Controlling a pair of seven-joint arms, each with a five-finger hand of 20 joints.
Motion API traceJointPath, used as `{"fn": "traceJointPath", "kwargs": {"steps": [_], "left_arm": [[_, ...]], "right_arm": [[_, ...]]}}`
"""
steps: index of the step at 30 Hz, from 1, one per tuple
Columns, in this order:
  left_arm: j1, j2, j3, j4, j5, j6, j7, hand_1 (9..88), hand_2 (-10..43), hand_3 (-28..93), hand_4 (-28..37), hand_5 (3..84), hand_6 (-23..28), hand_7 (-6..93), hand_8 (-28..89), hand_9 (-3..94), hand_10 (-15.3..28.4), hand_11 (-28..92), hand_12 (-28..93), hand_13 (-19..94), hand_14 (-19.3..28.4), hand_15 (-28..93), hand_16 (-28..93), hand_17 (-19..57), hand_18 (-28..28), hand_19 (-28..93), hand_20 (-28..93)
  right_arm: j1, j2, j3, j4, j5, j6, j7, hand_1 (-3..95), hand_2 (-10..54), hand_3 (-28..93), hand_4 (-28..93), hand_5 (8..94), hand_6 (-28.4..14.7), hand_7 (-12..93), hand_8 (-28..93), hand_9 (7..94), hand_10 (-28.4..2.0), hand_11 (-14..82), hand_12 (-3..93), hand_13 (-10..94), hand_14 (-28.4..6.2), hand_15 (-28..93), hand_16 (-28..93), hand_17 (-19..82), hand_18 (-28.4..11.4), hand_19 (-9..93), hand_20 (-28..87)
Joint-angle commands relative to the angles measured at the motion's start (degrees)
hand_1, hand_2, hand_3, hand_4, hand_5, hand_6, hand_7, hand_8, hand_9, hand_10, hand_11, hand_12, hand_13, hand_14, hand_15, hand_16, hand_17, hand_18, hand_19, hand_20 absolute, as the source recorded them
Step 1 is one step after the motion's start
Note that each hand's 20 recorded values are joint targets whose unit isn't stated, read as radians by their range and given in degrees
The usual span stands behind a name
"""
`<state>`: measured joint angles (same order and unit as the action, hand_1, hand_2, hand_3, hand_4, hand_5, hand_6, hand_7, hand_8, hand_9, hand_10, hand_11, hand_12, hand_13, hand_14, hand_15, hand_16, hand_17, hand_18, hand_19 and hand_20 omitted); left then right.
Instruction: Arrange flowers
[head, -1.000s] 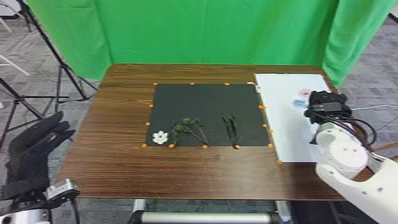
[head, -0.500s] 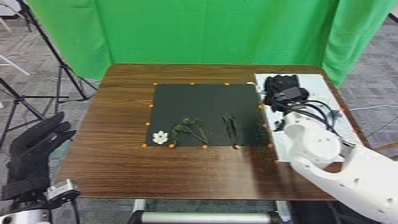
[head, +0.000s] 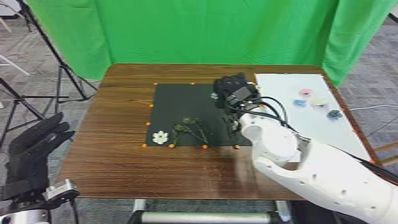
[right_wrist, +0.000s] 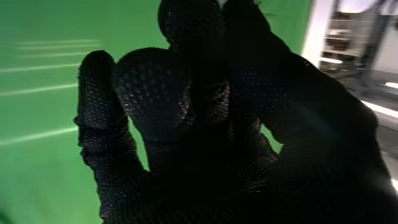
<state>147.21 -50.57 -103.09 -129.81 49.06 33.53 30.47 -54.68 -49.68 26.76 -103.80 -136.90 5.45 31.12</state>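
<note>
right hand (head: 235, 90) is over the far right part of the black mat (head: 182, 105). pale flower (head: 214, 95) looks pinched at its fingers, so i judge the step as placing it. left hand (head: 37, 145) is off the counter's (head: 115, 172) left side, fingers loose, holding nothing.

on the mat: white flower (head: 160, 137) at the near left corner, sprigs (head: 185, 128) just right of it. on the board (head: 282, 85): pink flower (head: 306, 92), blue flower (head: 299, 103), cream flower (head: 319, 101), dark flower (head: 334, 114).

to do this well i'd pick the spot over the mat first, lower straight down, keep the wrist level, let the bloom touch flat, then part the fingers slowly and lift straight up. dragging sideways could tip the bloom or snag it on the glove. i'd keep the forearm high too, it crosses the mat's right side and could sweep the stems.
</note>
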Motion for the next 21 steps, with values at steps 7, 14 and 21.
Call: {"fn": "traceJointPath", "kwargs": {"steps": [7,14,21], "left_arm": [[-2.6,-1.88,0.39,0.26,2.54,-3.00,-3.36,24.9,5.6,85,-19.6,40.7,10.3,16.1,-11,34.7,19.9,38,7,25,27.4,66,-17,-9.5,21.7,59,5],[-4.8,-2.04,1.61,0.92,3.06,-3.66,-4.02,24.9,5.6,85,-19.6,40.7,10.4,16.1,-11,34.7,19.9,38,7,25,27.4,66,-17,-9.5,21.8,59,5],[-5.9,-1.96,2.13,1.31,3.06,-3.78,-3.70,25.0,5.6,85,-19.7,40.7,10.4,16.1,-11,34.7,19.9,38,7,25,27.3,66,-17,-9.5,21.7,59,5]], "right_arm": [[-2.6,-14.1,-0.7,5.6,-6.0,-4.8,-5.2,52.5,-6.1,76,-28,76.5,0.1,30,0,87.3,-7.0,32.9,27.9,79,-4.7,67,22,28,-21.3,90,7],[-10.9,-23.2,9.4,9.7,-14.7,-11.4,-13.1,52.4,-6.1,76,-28,76.5,0.2,30,0,87.3,-7.0,33.0,27.9,79,-4.8,67,22,28,-21.3,89,7],[-11.0,-26.0,9.6,12.1,-16.4,-12.0,-13.1,52.3,-6.0,76,-28,76.3,0.2,30,0,87.2,-7.0,33.1,27.8,79,-4.9,67,22,27,-21.2,89,7]]}}
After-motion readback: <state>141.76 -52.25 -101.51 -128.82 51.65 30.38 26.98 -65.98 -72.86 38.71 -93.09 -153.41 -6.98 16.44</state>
